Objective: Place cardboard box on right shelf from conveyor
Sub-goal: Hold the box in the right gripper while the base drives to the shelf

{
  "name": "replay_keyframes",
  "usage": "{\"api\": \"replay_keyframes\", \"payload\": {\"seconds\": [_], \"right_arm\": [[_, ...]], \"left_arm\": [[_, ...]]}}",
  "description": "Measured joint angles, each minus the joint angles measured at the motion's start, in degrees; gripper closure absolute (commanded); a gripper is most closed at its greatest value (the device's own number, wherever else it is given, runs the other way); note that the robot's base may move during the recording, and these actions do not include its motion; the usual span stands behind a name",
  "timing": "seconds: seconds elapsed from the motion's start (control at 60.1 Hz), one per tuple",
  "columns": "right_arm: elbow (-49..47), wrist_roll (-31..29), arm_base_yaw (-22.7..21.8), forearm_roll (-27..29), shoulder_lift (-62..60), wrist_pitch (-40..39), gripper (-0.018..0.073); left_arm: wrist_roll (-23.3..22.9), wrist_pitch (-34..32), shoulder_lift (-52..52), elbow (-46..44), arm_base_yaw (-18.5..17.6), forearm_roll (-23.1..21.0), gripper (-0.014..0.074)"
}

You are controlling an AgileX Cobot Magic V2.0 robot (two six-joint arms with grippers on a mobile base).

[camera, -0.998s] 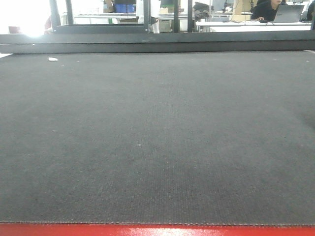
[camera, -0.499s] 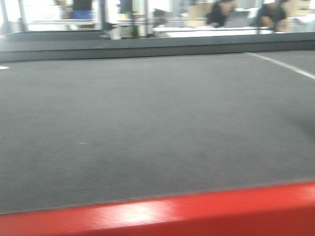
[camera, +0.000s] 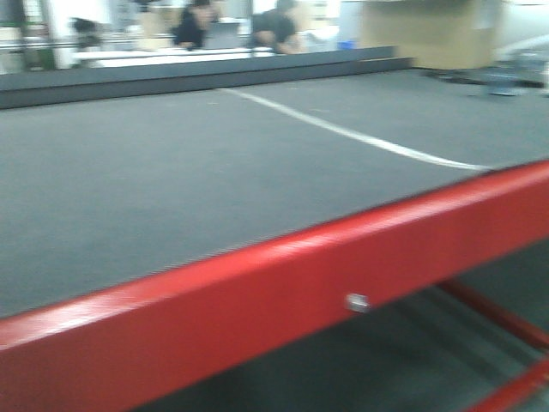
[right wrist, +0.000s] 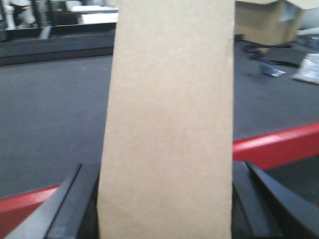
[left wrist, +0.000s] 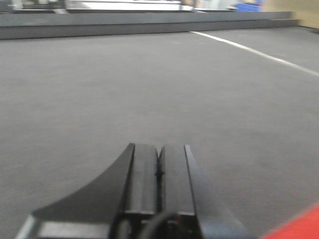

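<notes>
While the robot turns away from the conveyor, its front camera, which a second ago looked square across the belt, now sees the conveyor's red front edge slanting steeply across the frame. A white line on the belt also runs further across the view now. The cardboard box is off the belt. It stands upright in the right gripper, clamped between the two dark fingers above the conveyor's red edge. The left gripper hangs over the belt with its fingers pressed together, holding nothing. The pickup looks done and the carry begun. The right shelf is in no view yet, so the turn likely has further to go. The belt is dark grey and woven. Beyond the conveyor's far side, blurred by motion, people sit at white desks, and a large tan carton stands past its far right corner. A small bolt head shows on the red edge.
</notes>
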Motion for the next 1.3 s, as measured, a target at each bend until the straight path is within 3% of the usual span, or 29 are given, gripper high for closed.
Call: {"api": "replay_keyframes", "payload": {"seconds": [1.297], "right_arm": [[0.00, -0.12, 0.00, 0.00, 0.00, 0.00, 0.0442]], "left_arm": [[0.00, 0.00, 0.00, 0.00, 0.00, 0.00, 0.0712]]}}
